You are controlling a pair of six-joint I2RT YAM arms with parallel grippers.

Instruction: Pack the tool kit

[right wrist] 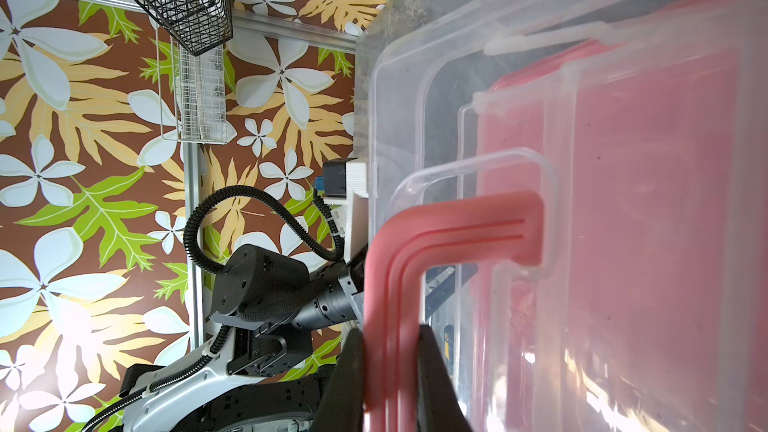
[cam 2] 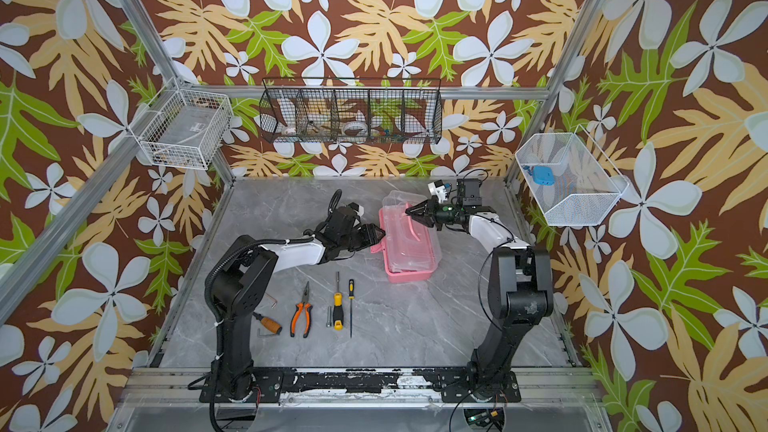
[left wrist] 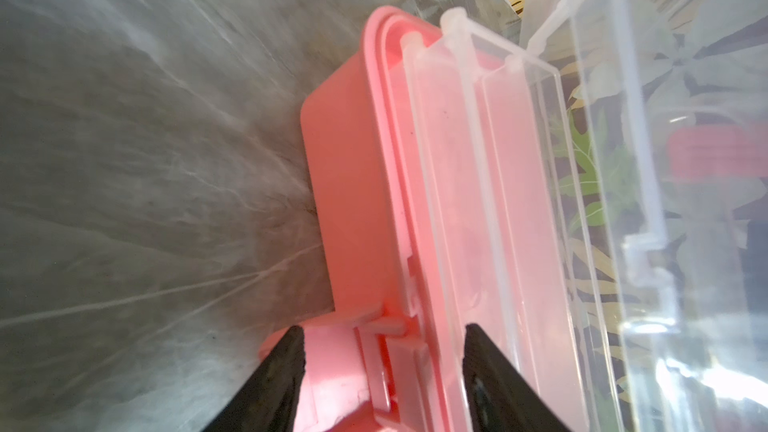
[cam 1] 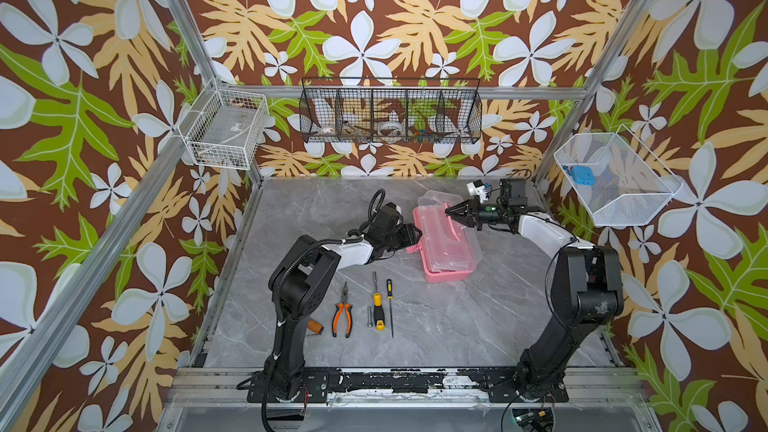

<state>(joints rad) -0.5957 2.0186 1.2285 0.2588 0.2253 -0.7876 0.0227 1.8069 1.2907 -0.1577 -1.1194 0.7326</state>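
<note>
Case (cam 1: 448, 274) lies with long axis front-to-back, right claw (cam 1: 452, 212) clamped on its handle (right wrist: 457, 230), left claw (cam 1: 417, 235) parted astride its latch (left wrist: 390, 326).

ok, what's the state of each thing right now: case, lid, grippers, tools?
pink case: on table, open.
clear lid: raised partway by its pink handle.
right gripper: shut on pink handle.
left gripper: open, astride the case's latch-side rim.
pliers: closed, on table, unpacked.
thick screwdriver: on table, unpacked.
thin screwdriver: on table, unpacked.
metal bit: on table, unpacked.
</note>
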